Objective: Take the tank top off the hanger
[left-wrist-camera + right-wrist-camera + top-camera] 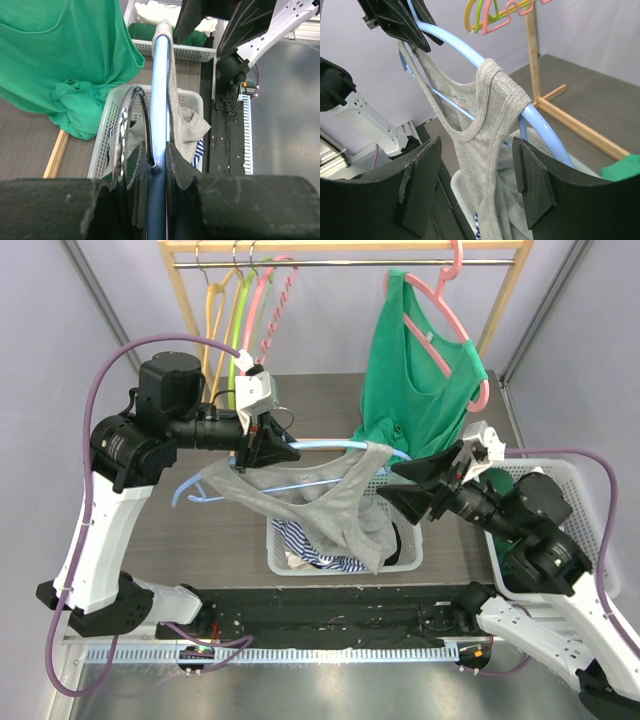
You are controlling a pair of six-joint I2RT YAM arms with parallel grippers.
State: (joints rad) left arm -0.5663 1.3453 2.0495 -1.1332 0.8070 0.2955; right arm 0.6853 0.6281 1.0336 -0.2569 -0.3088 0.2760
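Observation:
A grey tank top (340, 510) hangs on a light blue hanger (320, 445) held level above the table. One strap (492, 85) is looped over the hanger's right arm (465, 47), and the body sags down into a basket. My left gripper (268, 448) is shut on the hanger (160, 90) at the base of its metal hook (125, 125). My right gripper (410, 485) stands open at the hanger's right end. In the right wrist view the grey cloth (490, 150) hangs just beyond its spread fingers (532, 180), and no contact shows.
A white basket (410, 560) holding striped clothes sits under the tank top. A green top (420, 380) on a pink hanger hangs from the wooden rack (340, 248) behind, beside several empty coloured hangers (245, 300). A second white basket (570, 480) stands at the right.

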